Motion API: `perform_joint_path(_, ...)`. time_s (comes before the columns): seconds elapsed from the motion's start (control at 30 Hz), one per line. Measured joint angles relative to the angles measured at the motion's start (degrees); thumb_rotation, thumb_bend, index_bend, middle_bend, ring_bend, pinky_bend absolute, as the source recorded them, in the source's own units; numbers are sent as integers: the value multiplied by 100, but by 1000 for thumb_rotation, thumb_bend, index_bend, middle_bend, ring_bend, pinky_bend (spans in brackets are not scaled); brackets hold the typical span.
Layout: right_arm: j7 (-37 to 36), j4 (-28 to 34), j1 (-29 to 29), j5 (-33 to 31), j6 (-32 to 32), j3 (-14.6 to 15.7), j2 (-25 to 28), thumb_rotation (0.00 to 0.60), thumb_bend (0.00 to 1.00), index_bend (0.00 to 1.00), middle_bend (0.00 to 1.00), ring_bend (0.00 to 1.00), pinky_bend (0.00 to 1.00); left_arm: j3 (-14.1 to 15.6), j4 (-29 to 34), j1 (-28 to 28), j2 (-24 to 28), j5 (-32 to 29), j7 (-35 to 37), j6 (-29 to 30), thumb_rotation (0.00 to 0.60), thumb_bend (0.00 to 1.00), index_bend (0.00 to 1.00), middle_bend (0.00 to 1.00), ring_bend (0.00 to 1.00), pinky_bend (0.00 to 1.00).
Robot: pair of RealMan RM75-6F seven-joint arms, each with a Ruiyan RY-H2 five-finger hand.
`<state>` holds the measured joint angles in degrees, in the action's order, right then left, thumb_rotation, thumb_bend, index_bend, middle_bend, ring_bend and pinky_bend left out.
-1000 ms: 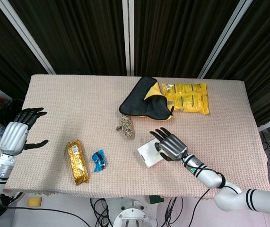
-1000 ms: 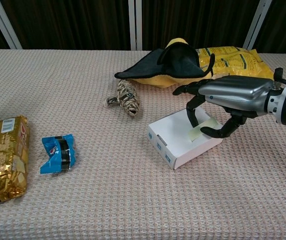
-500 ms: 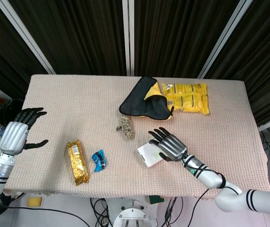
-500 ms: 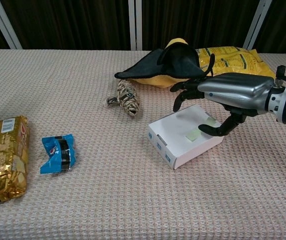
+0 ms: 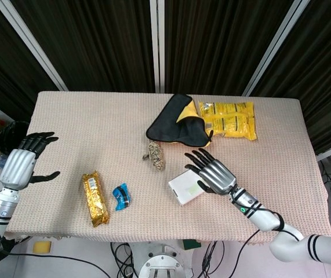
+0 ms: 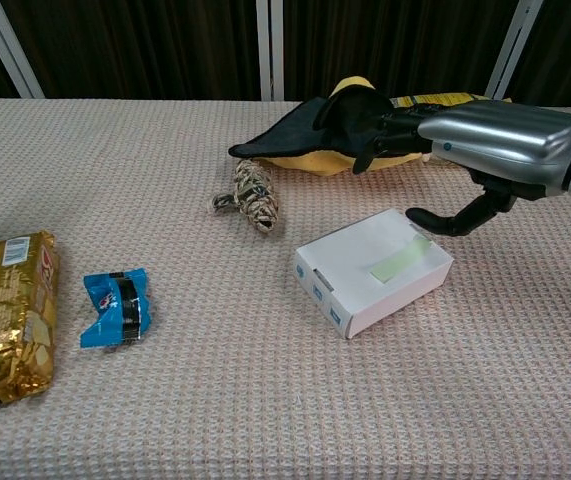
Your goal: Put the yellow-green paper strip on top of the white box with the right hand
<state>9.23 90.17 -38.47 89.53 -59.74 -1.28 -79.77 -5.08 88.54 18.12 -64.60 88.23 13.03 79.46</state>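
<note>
Since the earlier frames, the right hand (image 6: pixel 485 150) has lifted off the white box (image 6: pixel 373 270) and drawn back toward the right, leaving the yellow-green paper strip (image 6: pixel 401 261) lying flat on the box's top face. In the chest view the strip runs diagonally across the right part of the lid, fully uncovered; in the head view the strip (image 5: pixel 193 188) shows only as a pale patch at the box's (image 5: pixel 182 186) right end, next to the hand (image 5: pixel 214 172). Right hand: empty, fingers spread and extended, palm down, raised above the table (image 6: pixel 265 400) just beside the box's far-right corner, with the thumb curving down near, but apart from, the strip's end. Left hand (image 5: pixel 20 164): seen in the head view only, off the table's (image 5: pixel 66 127) left edge, fingers apart, holding nothing.

Other items on the woven tablecloth: a gold snack bar wrapper (image 6: pixel 7 320) at the near left, a blue candy packet (image 6: pixel 117 306) just beside it, a small braided rope bundle (image 6: pixel 250 198) left of and behind the box, a black-and-yellow cloth (image 6: pixel 325 135) farther back, and a yellow snack bag (image 5: pixel 227 120) beside the cloth, partly hidden by the right hand in the chest view.
</note>
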Motion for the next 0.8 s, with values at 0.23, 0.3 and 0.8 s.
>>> perform_joint_path(0.23, -31, 72, 228, 179, -229, 175, 280, 593, 610, 316, 0, 0, 0, 15, 17, 9, -6, 20, -22, -16, 600, 14, 205, 147, 118, 123)
perform_joint_path(0.3, -16, 117, 261, 179, -195, 232, 337, 568, 650, 318, 0, 0, 0, 27, 23, 5, -6, 26, -33, -19, 600, 15, 204, 147, 118, 123)
perform_joint_path(0.8, 133, 348, 229, 64, 309, 366, 525, 381, 1000, 263, 0, 0, 0, 35, 52, 17, 10, 19, -67, -60, 600, 15, 204, 147, 118, 123)
